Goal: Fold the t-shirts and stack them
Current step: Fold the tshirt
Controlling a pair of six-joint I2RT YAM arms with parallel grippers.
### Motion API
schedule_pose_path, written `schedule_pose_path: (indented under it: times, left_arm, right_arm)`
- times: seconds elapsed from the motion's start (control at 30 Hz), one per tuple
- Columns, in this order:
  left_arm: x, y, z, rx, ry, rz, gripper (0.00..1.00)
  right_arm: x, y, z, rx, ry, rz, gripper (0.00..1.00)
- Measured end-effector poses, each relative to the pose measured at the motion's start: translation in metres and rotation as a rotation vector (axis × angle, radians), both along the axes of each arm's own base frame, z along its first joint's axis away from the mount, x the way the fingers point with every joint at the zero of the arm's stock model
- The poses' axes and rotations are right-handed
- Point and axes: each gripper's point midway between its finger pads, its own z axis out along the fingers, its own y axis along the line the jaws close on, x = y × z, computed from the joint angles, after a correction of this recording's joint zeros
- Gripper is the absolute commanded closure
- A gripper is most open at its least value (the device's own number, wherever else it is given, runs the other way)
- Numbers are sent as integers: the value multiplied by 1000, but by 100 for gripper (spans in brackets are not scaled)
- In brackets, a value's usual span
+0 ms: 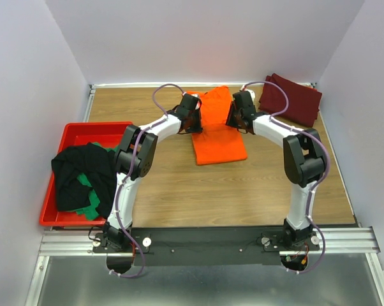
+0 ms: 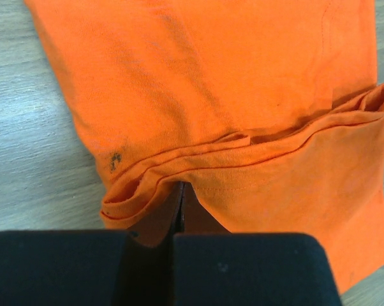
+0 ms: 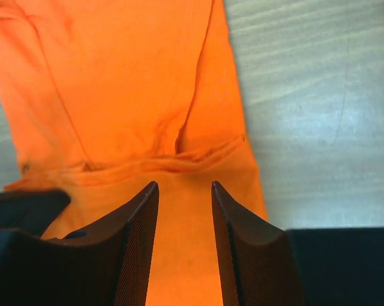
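The orange t-shirt lies lengthwise at the middle back of the table, its near part folded over and held by my left gripper. My left gripper is at its left edge. In the left wrist view the gripper is shut, with the hem of the orange t-shirt pinched at the tips. My right gripper is at the shirt's right edge. In the right wrist view the gripper has its jaws apart, with the orange t-shirt lying flat in the gap. A folded maroon t-shirt rests at the back right.
A red bin stands at the left edge of the table, with a black t-shirt heaped over a green one inside and spilling over its rim. Grey walls close in the table on three sides.
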Motion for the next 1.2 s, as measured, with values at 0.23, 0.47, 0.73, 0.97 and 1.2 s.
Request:
schedule_pose_path:
  times: [0.23,0.47,0.73,0.97,1.2]
  left_arm:
    - [2,2,0,1,1,5,100]
    - [3,4,0,1,1,8,100]
    - [3,5,0,-1,2,12,100]
    - [-6,9,-3,-32,-6,36,100]
    - [-47,17,-5,-66,16,34,100]
  right_arm:
    - [9,-3,-30,-68,30,14,55]
    - [27,-2,-43,-110,18,24,55]
    - [27,-4,-47,-113,8,16,55]
    - [8,-5,-50,-64,-1,4,55]
    - [-37,-2,-50,1,43,34,55]
